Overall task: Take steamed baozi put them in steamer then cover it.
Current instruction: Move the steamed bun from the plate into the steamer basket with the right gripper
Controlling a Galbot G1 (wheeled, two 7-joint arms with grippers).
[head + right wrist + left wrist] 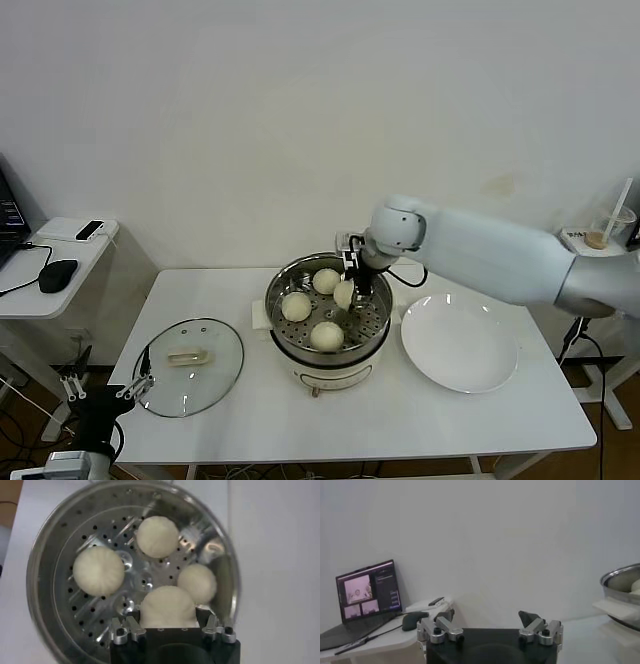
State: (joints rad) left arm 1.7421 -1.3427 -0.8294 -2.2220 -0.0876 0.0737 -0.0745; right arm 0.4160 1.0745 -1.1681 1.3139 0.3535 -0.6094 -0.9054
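Note:
The steamer point(300, 356) stands mid-table, uncovered. Three steamed baozi lie on its perforated tray point(95, 615): one point(326, 280) at the back, one point(296, 306) on the left, one point(327, 335) at the front. My right gripper point(350, 291) hangs just above the tray, shut on the fourth baozi point(343, 294). In the right wrist view the gripper point(167, 616) clasps that baozi point(167, 606) on both sides. The cover point(215, 378) lies flat on the table left of the steamer. My left gripper point(103, 386) is open and empty, parked well above table height at the table's front left corner.
A flat white plate point(460, 343) lies right of the steamer. A side table point(60, 270) at far left carries a laptop point(367, 592), a mouse point(58, 275) and a phone point(89, 230). A cup with a straw point(608, 228) stands at far right.

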